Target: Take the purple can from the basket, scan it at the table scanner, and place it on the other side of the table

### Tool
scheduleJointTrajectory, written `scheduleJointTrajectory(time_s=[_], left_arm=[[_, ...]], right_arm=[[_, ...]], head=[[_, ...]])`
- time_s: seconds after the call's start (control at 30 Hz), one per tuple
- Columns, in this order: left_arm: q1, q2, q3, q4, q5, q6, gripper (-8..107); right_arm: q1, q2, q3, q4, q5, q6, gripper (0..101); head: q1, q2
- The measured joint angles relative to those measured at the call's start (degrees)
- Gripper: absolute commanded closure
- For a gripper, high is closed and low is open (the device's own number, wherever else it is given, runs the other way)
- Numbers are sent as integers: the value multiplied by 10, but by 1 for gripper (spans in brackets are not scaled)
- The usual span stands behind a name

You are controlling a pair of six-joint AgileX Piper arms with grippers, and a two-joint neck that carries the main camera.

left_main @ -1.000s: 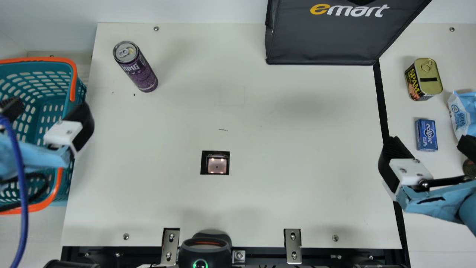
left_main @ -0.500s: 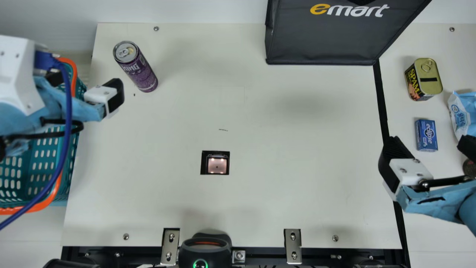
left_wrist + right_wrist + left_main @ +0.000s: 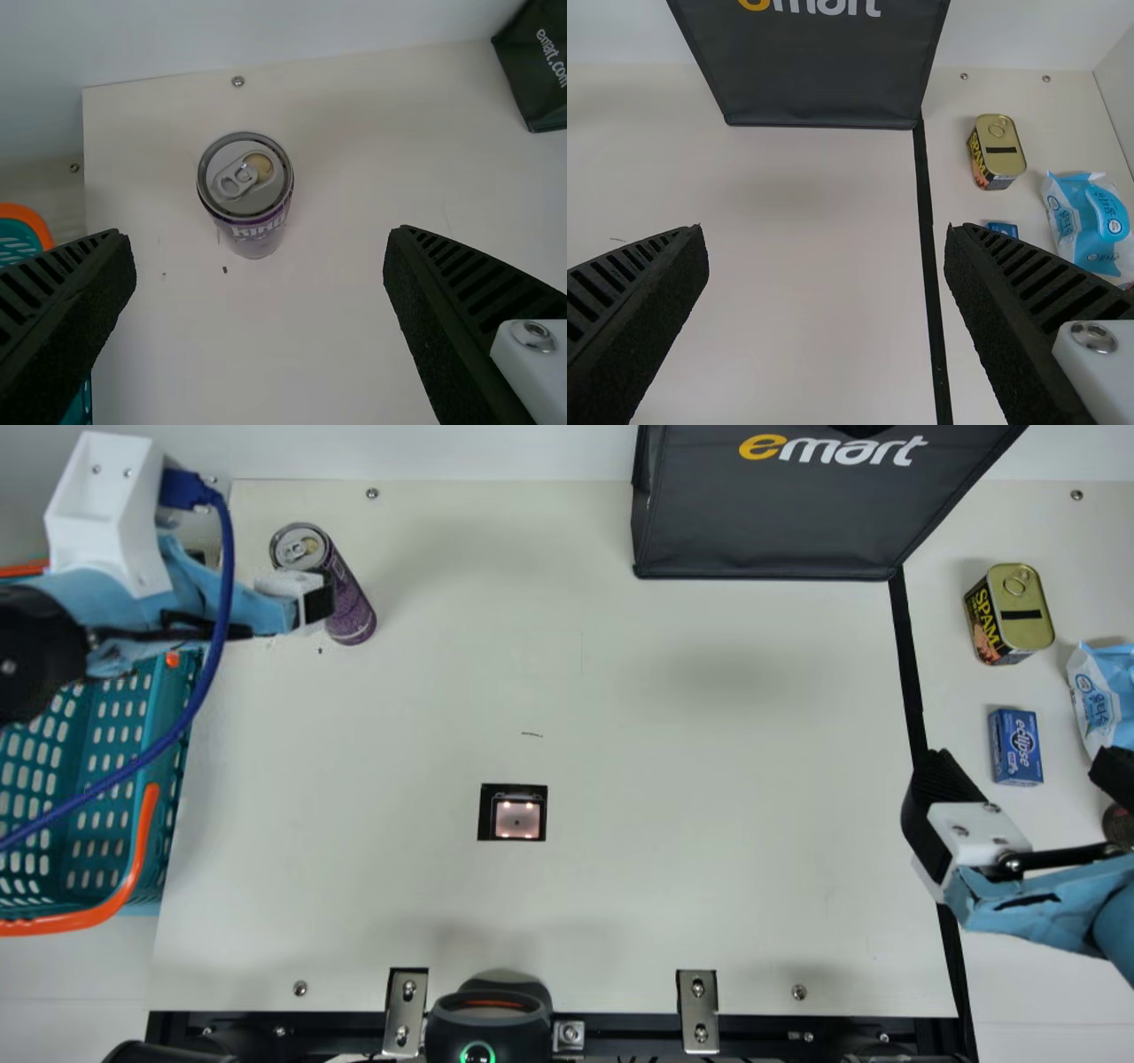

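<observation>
My teal basket (image 3: 168,717) is far left, then my left pincer (image 3: 315,599), spread wide near the purple can (image 3: 353,613) (standing upright, back left of the surface (image 3: 709,868)). Scanner (image 3: 516,819) sits mid-surface, black bag (image 3: 762,522) behind, and my right pincer (image 3: 1023,766) hangs wide near the blue box (image 3: 1016,747).

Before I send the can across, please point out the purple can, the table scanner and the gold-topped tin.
Purple can (image 3: 245,197): left wrist view, on its lid.
Table scanner (image 3: 517,818): main view, on its lit window.
Gold-topped tin (image 3: 1015,607): main view, on its lid.
</observation>
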Motion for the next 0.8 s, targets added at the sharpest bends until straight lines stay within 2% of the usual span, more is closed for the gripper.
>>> scheduleJointTrajectory(time_s=[0.4, 0.8], left_arm=[[-6, 99, -90, 27, 21, -52, 9], [-9, 170, -109, 52, 11, -84, 9]], right_arm=[[0, 0, 0, 1, 0, 0, 6], [0, 0, 0, 1, 1, 0, 6]], head=[[0, 0], [0, 0]])
